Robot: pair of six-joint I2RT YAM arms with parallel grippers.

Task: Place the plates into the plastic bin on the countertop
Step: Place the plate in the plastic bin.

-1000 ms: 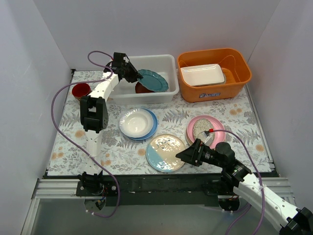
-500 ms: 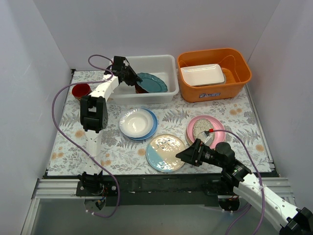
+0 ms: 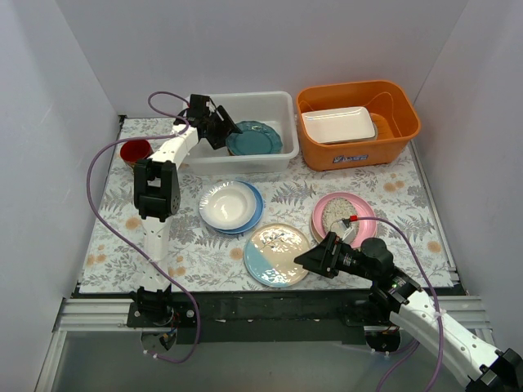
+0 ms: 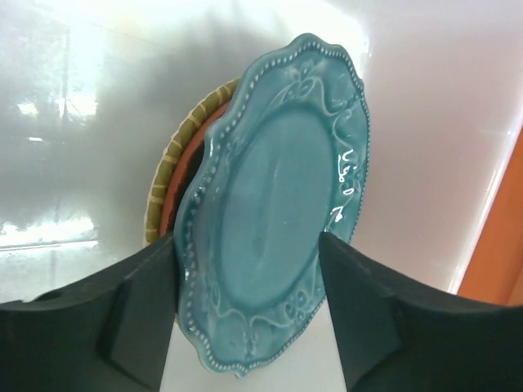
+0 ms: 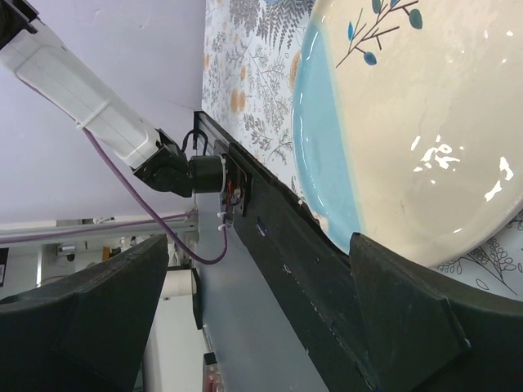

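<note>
Plates counted: nine, six on the countertop (image 3: pixel 196 245) and three in the plastic bin (image 3: pixel 245 163). Nearest the arm bases, the right gripper (image 3: pixel 307 260) sits low at the near rim of the cream leaf-patterned plate (image 3: pixel 278 255). Its jaws are spread wide to either side of that rim and grasp nothing. Just right of it and further back, the speckled grey oval plate (image 3: pixel 337 214) rests on the pink plate (image 3: pixel 364 208). To the left, the white plate (image 3: pixel 227 204) sits on the light blue plate (image 3: pixel 257 209), which shows only along its right edge. One red cup (image 3: pixel 135 151) stands at the far left of the cloth, beside the bin. In the bin, the teal scalloped plate (image 3: pixel 253 139) tops a stack, with the red plate (image 4: pixel 173 211) and the yellow woven-look plate (image 4: pixel 157 200) showing only as rims beneath it. The left gripper (image 3: pixel 221 129) reaches over the bin's left wall, jaws released and standing apart at the teal plate's edge. Right of the bin, one orange tub (image 3: pixel 359 151) holds one white tray (image 3: pixel 337 124).
</note>
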